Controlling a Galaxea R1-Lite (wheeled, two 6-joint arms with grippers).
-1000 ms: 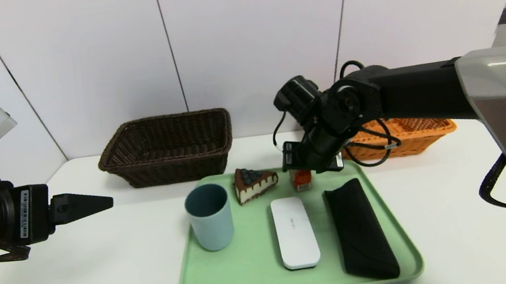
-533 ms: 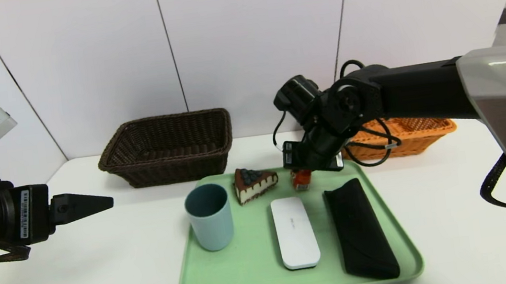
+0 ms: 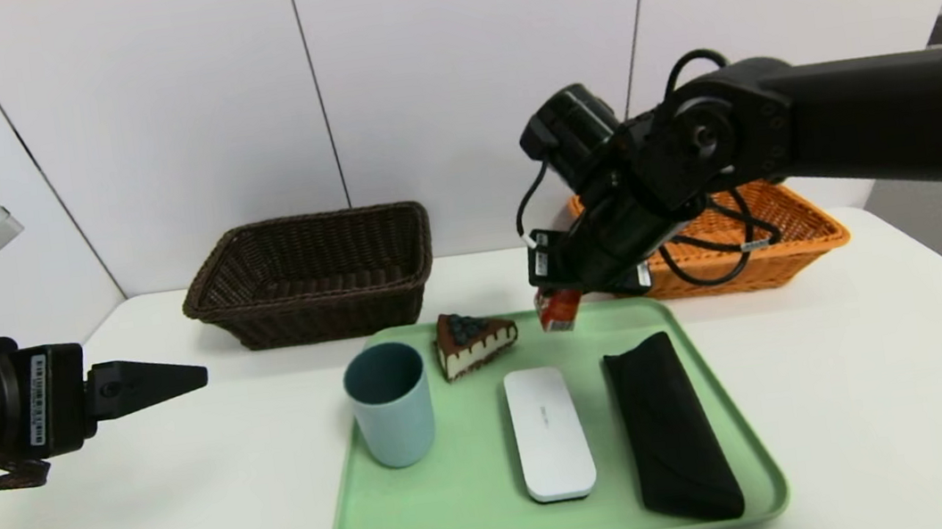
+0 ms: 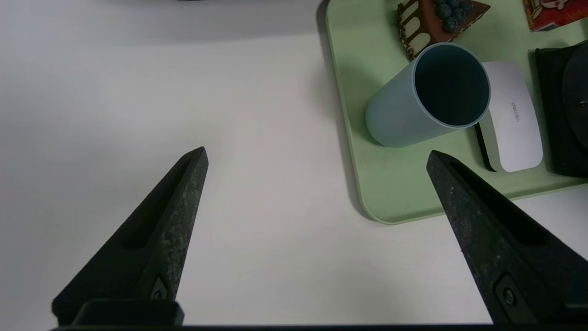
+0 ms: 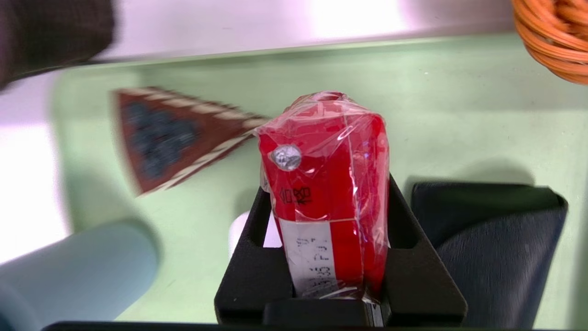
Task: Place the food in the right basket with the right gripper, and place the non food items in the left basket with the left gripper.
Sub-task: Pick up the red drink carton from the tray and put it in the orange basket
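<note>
A: Spreading across the white table (image 3: 196,514) is a pale green rectangular plastic tray (image 3: 466,517). What frames it?

B: Behind it stand two woven wicker baskets with flared sides: a dark brown one (image 3: 314,270) to the left, an orange-tan one (image 3: 756,243) to the right.

A: Where is the food?

B: The black two-finger right gripper (image 3: 561,298), on its black arm, hangs over the tray's far edge, just beside the orange basket. Its jaws are clamped on a small red drink carton (image 5: 328,197), which stands upright between them, lifted clear of the tray. The carton is wrapped in clear film, has a silver foil spot near its top, and carries a white label with print too blurred to read.

A: And the rest?

B: On the tray lie a long black soft pouch (image 3: 670,424), a teal-blue plastic cup (image 3: 389,405) standing upright, a flat white oblong case (image 3: 548,433) with small grey lettering I can't read, and a chocolate-topped cake wedge with dark berries (image 3: 471,341).

A: The other arm?

B: The black pointed left gripper (image 4: 317,156) hovers over bare table left of the tray, jaws spread wide, holding nothing.
</note>
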